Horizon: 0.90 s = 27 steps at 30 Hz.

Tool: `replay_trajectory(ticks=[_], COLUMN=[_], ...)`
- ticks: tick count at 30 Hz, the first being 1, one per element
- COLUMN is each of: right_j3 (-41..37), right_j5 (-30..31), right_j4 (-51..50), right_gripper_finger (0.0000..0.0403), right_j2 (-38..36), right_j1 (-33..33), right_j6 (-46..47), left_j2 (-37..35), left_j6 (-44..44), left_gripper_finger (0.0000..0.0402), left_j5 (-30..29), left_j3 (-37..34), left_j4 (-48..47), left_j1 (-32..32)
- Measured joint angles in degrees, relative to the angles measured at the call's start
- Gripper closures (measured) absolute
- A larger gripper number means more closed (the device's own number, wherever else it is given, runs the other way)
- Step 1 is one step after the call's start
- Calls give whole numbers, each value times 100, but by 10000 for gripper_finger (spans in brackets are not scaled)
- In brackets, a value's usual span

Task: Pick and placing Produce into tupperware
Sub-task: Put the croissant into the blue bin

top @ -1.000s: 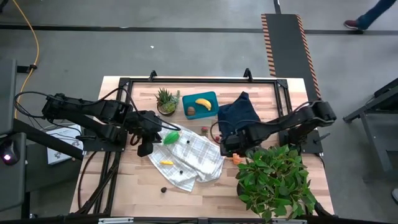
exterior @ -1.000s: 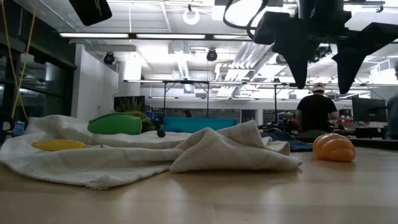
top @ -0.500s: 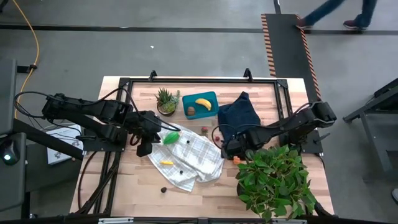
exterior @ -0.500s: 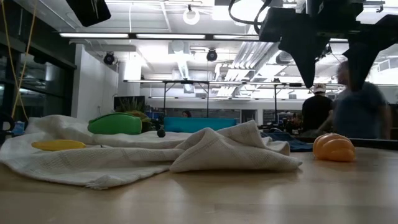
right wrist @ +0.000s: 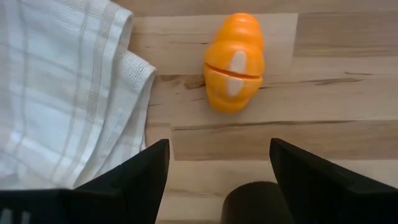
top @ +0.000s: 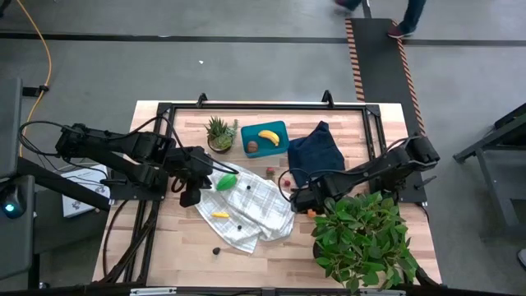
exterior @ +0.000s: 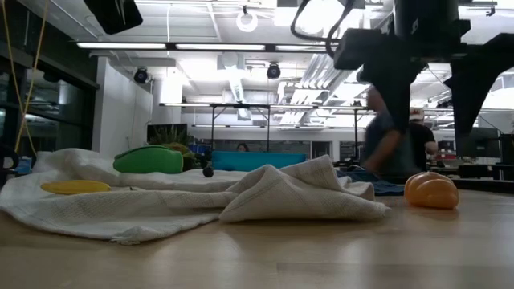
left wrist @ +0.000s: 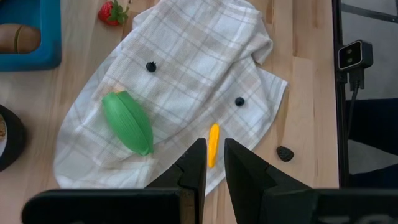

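The teal tupperware [top: 265, 138] stands at the table's far side and holds a yellow banana [top: 269, 136] and a brown piece [top: 253, 146]. A green piece [top: 226, 182], a small yellow piece [top: 219, 215] and dark berries [top: 247, 187] lie on a white checked towel [top: 255, 210]. An orange piece [right wrist: 234, 62] rests on the bare wood beside the towel's right edge. My right gripper [right wrist: 217, 171] hangs open above the orange piece [exterior: 431, 191] without touching it. My left gripper [left wrist: 214, 165] waits shut over the towel's left side.
A big leafy plant [top: 366, 238] stands at the near right corner, close to the right arm. A small spiky potted plant [top: 219, 131] sits left of the tupperware, and a navy cloth [top: 316, 152] lies to its right. A strawberry [top: 270, 172] and a berry [top: 216, 251] rest on the wood.
My right gripper has come down a little, staying open above the orange piece. A person has walked across the room behind the table.
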Motion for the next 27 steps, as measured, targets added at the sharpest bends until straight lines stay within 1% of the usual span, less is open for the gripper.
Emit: replay_trajectory(ticks=[9, 16, 23, 27], right_j3=[0, -34, -512, -690], right_j5=[18, 157, 182, 139], right_j4=[-125, -296, 392, 540], right_gripper_finger=[135, 135, 135, 135], right_j2=[359, 446, 456, 455], right_j1=[0, -59, -288, -378], right_j6=[-39, 0, -32, -41], left_j2=[2, 2, 2, 2], left_j6=[0, 0, -2, -2], left_gripper_finger=[355, 355, 355, 355], left_j5=[0, 0, 0, 0], left_j3=[0, 0, 0, 0], left_j4=[-84, -84, -116, -231], left_j1=[-1, 1, 0, -1])
